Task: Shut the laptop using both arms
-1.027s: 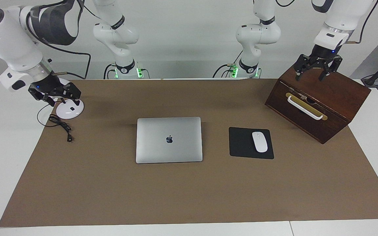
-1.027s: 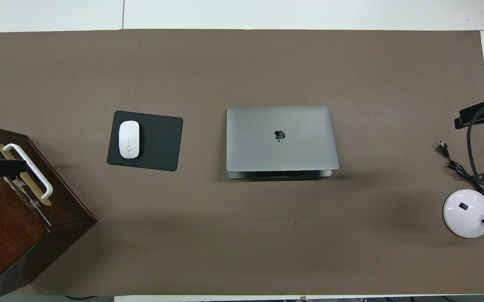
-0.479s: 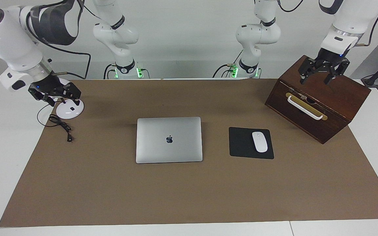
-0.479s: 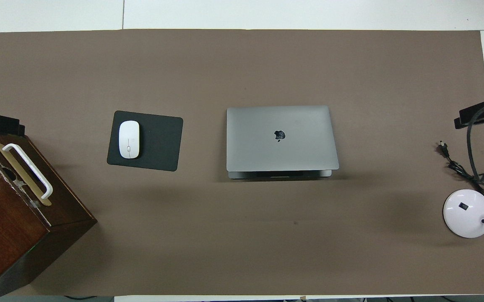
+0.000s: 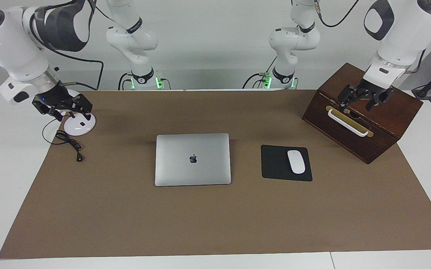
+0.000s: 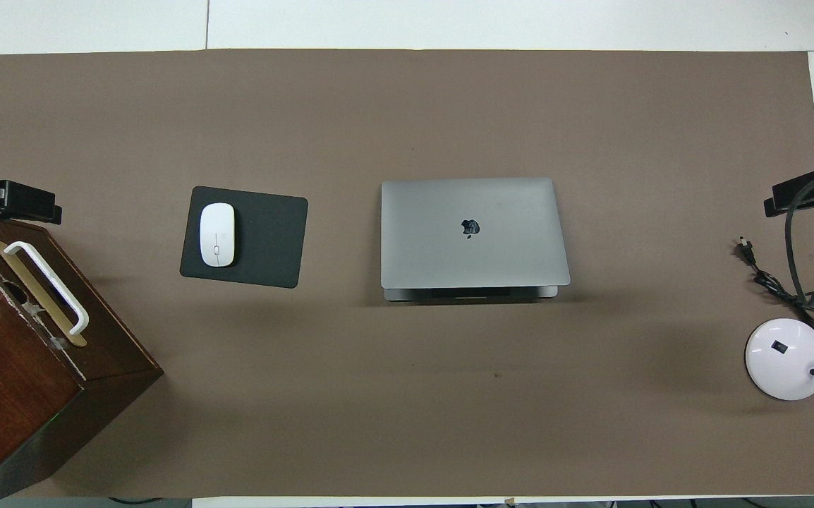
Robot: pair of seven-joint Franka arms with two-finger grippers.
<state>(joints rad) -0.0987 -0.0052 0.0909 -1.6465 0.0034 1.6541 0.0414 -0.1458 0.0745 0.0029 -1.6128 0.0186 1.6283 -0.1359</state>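
Facing view: laptop [image 5: 192,159] lid nearly down (slight gap at opening edge); left gripper [image 5: 361,98] over wooden box [image 5: 383,123], right gripper [image 5: 64,107] to the side of lamp base [image 5: 77,126], both released, empty; best pressed evenly, one per lid corner

- The left gripper [image 5: 362,101], black with fingers spread, hangs over the dark wooden box [image 5: 387,112], just above its white bar handle [image 5: 347,123].
- The right gripper [image 5: 66,108], also spread, hangs to the side of the round white lamp base [image 5: 81,126], a coiled black cable [image 5: 68,144] just beside.
- Between the two grippers, well apart from each, lies the thin silver-grey laptop [image 5: 193,159], and beside it the flat black mouse pad [image 5: 275,164] carrying a white oval mouse [image 5: 296,161].
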